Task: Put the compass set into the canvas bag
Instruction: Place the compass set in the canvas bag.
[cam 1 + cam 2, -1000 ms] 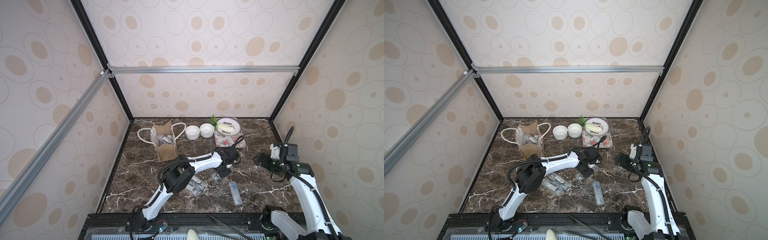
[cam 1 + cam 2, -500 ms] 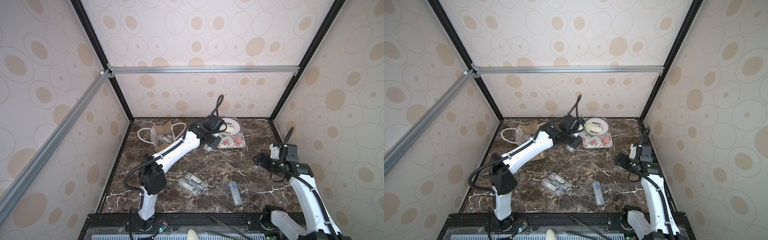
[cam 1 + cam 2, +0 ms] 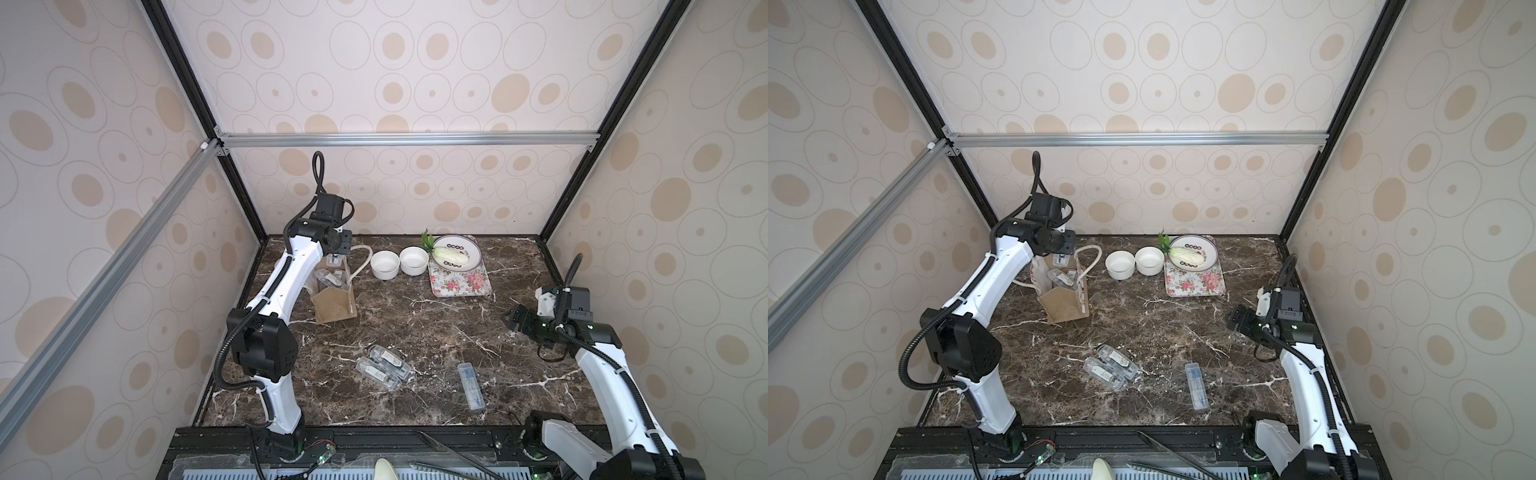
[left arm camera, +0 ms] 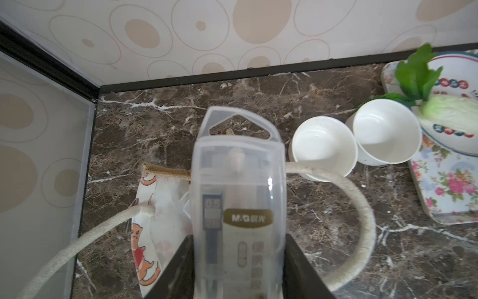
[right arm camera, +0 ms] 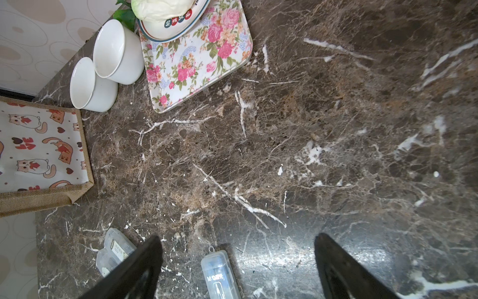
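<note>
Left jaws clamped on compass set (image 4: pixel 238 181), a clear case, over mouth of canvas bag (image 3: pixel 334 305). Another clear case (image 3: pixel 328 277) inside bag. Two cases (image 3: pixel 382 365) and slim case (image 3: pixel 471 384) loose on counter (image 3: pixel 415 324). Both bowls (image 3: pixel 384 264) empty. Right jaws wide, holding nothing.

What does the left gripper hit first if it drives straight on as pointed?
Likely the canvas bag: the left gripper, shut on a compass set case, points down at its open top. Rim or inside is unclear.
</note>
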